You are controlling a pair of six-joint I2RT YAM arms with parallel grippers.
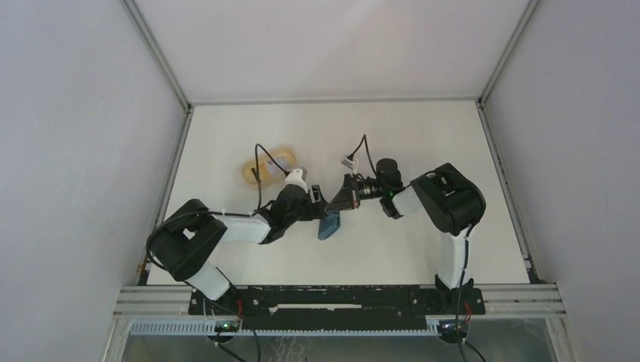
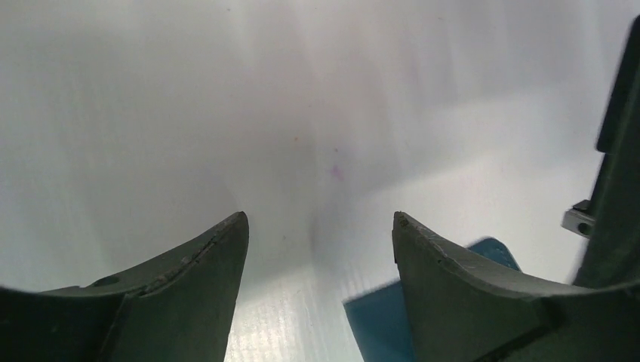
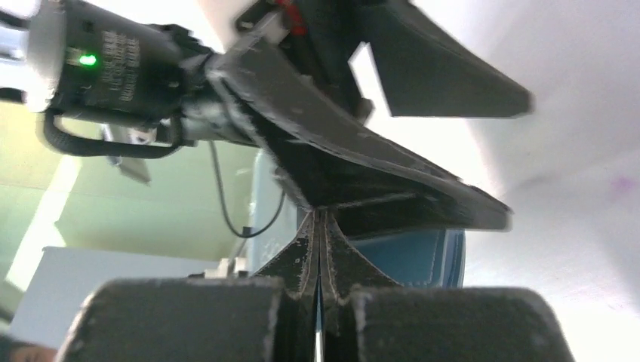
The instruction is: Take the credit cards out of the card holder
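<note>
The teal-blue card holder (image 1: 329, 225) lies just below the point where both grippers meet, mid-table. My left gripper (image 1: 318, 198) is open with nothing between its fingers (image 2: 321, 220); one corner of the card holder (image 2: 377, 320) shows behind its right finger. My right gripper (image 1: 336, 200) is shut, its fingers pressed together (image 3: 318, 219), with only a thin pale sliver showing in the seam. The card holder's stitched face (image 3: 407, 255) lies just past those tips. The left gripper's dark finger (image 3: 377, 170) crosses right in front of them. No credit cards show.
A tan oval dish (image 1: 266, 170) sits behind the left arm's wrist. The right arm's gripper body (image 2: 615, 151) stands close at the right edge of the left wrist view. White walls enclose the table on three sides.
</note>
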